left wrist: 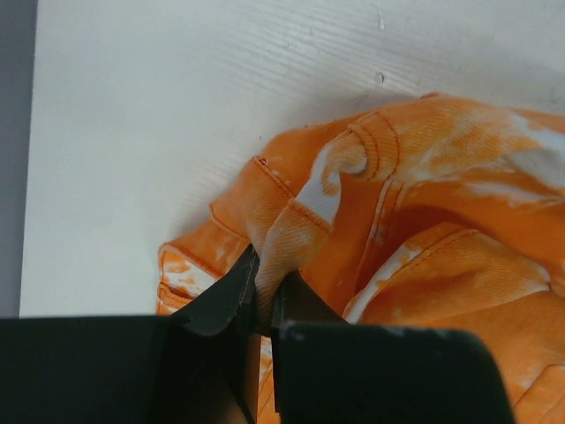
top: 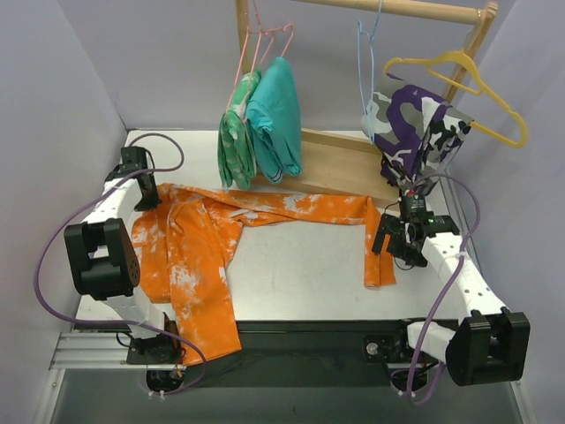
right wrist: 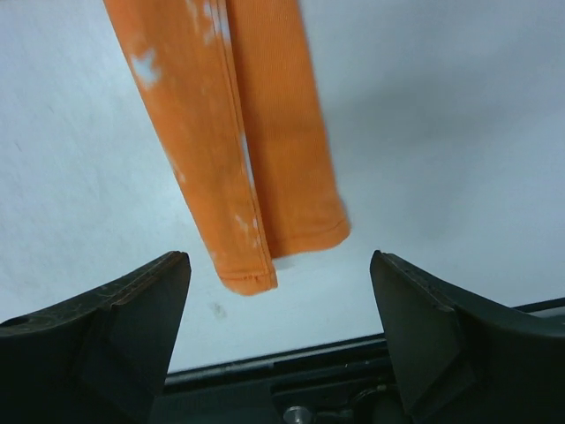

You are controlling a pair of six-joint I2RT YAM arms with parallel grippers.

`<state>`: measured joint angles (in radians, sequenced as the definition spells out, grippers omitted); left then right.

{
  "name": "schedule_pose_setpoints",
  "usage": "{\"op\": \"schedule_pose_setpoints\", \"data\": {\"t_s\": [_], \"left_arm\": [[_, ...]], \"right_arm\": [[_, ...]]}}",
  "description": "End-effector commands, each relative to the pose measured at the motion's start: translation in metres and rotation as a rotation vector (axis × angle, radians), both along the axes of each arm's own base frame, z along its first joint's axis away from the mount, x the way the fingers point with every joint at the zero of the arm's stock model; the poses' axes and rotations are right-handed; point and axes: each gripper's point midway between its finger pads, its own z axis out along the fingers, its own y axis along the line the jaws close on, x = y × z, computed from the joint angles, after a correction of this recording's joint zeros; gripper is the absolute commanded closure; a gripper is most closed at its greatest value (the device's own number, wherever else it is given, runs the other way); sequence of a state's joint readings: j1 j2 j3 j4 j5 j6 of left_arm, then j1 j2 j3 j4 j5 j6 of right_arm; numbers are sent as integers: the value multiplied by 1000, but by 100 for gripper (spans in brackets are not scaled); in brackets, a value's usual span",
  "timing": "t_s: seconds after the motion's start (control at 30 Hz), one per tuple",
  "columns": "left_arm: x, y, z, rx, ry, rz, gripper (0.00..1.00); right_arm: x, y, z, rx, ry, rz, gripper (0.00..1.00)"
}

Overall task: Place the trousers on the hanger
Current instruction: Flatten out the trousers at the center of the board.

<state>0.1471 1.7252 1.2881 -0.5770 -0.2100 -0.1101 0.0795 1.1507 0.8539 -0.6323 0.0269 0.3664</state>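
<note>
The orange trousers [top: 190, 256] with white splotches lie spread over the white table, one leg running right and ending near my right arm. My left gripper [top: 147, 196] is at the garment's far-left end, and in the left wrist view it [left wrist: 267, 284] is shut on a raised fold of the trousers [left wrist: 415, 203]. My right gripper [top: 394, 246] hovers over the leg's end. Seen from the right wrist, it [right wrist: 278, 265] stands wide open, with the leg cuff [right wrist: 256, 132] lying flat below and held by nothing. The light-blue hanger [top: 364, 62] hangs from the wooden rod at the back.
A wooden rack [top: 340, 168] stands along the table's back. On it hang pink hangers [top: 265, 40] with teal and green garments [top: 274, 119], a purple-and-white patterned garment [top: 415, 124] and a yellow hanger [top: 477, 79]. The table's front edge [top: 300, 325] is close to the trousers.
</note>
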Motion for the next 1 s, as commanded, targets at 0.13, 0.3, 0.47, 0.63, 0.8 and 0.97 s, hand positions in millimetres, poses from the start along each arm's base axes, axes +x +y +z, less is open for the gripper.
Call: {"op": "schedule_pose_setpoints", "data": {"t_s": [0.13,0.3,0.47,0.63,0.8,0.97], "left_arm": [[-4,-4,2,-16,-44,-22,100],[-7,-7,2,-35,-59,-9,100],[-7,-8,2,-46,-63,-8,100],[-5,-5,8,-34,-71,-8,100],[-8,16,19,-16,-89,57,100],[-7,44,36,-49,-140,148,100]], "right_arm": [[-34,36,-47,194,191,37,23],[-37,52,-67,279,279,33,36],[-37,59,-74,324,302,32,46],[-34,62,-57,337,284,45,100],[-36,11,-11,97,235,-22,100],[-18,-43,52,-65,100,-115,100]]}}
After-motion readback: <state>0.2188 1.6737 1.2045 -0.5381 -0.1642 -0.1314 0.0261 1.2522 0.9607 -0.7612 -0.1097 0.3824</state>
